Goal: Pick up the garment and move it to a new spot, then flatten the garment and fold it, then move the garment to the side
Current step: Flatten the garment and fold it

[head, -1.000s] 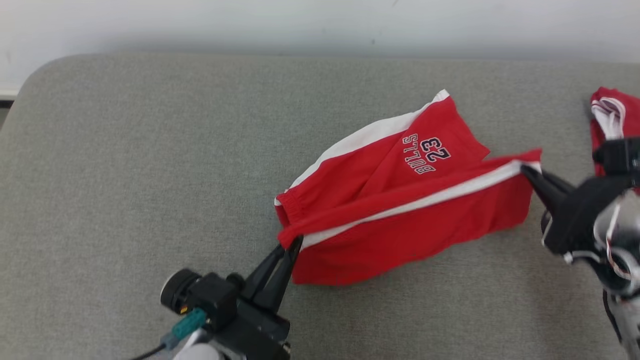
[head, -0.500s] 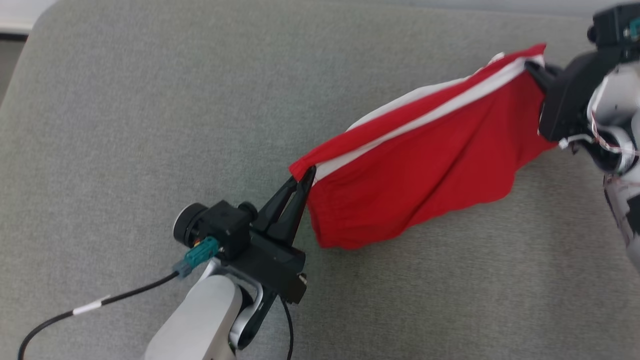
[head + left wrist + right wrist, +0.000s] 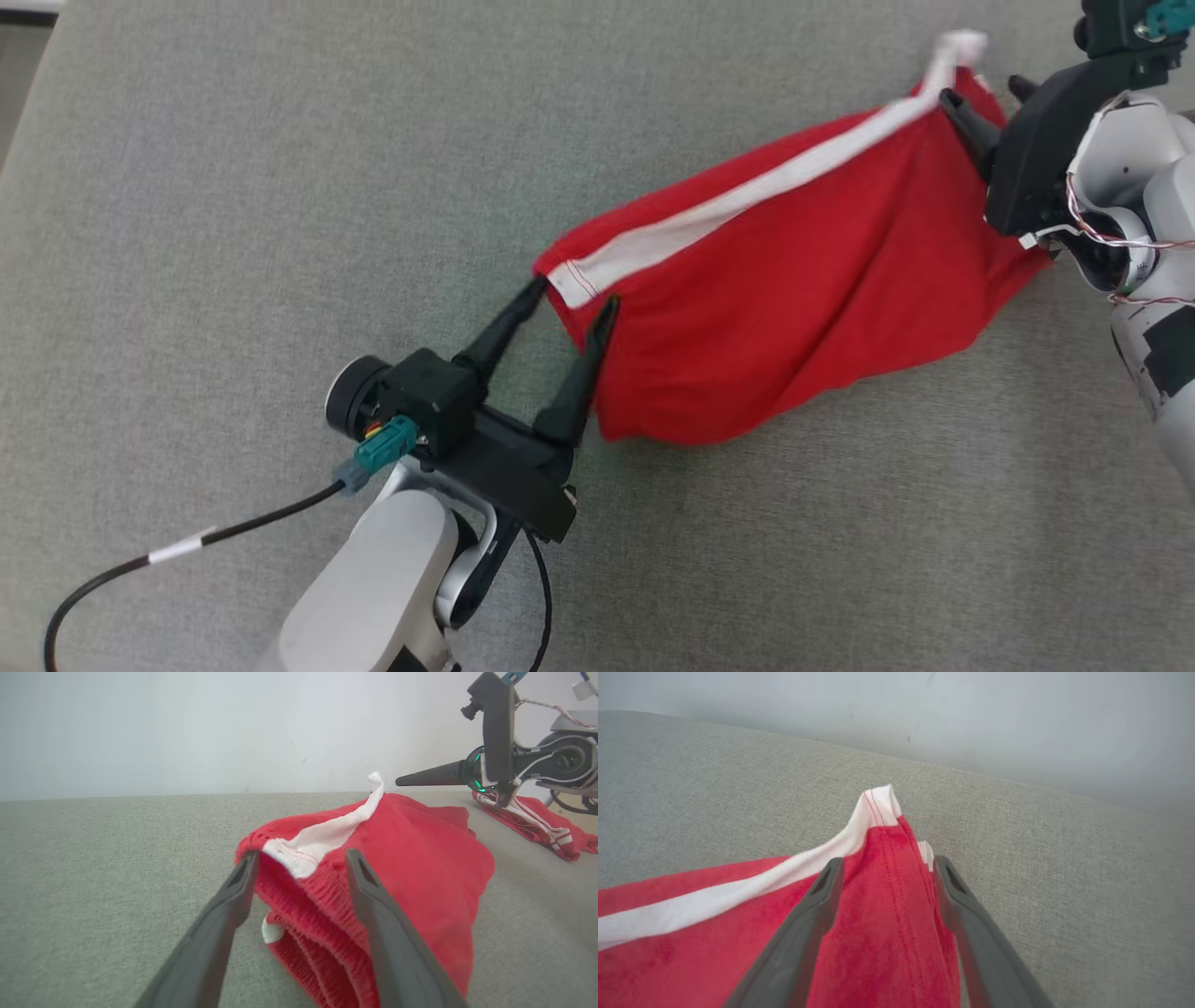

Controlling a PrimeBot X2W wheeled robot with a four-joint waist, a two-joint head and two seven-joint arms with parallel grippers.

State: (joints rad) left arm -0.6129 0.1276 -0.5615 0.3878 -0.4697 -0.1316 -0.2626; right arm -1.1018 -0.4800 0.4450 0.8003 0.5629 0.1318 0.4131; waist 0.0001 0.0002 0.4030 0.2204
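My left claw (image 3: 575, 293) and right claw (image 3: 982, 91) both stand wide open, straddling opposite ends of the shorts (image 3: 794, 280), gripping nothing.

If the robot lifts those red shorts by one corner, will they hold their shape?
Probably not: the shorts lie in soft folds, so they'd likely droop. They look thin, so probably light. The ribbed waistband should resist slipping.

A: Left gripper (image 3: 575, 293)?
B: Jaws apart, waistband corner of the shorts (image 3: 794, 280) between them.
A: Right gripper (image 3: 980, 91)?
B: Jaws apart too, at the far corner. Shorts lie rumpled on the grey table (image 3: 233, 187), white stripe up.
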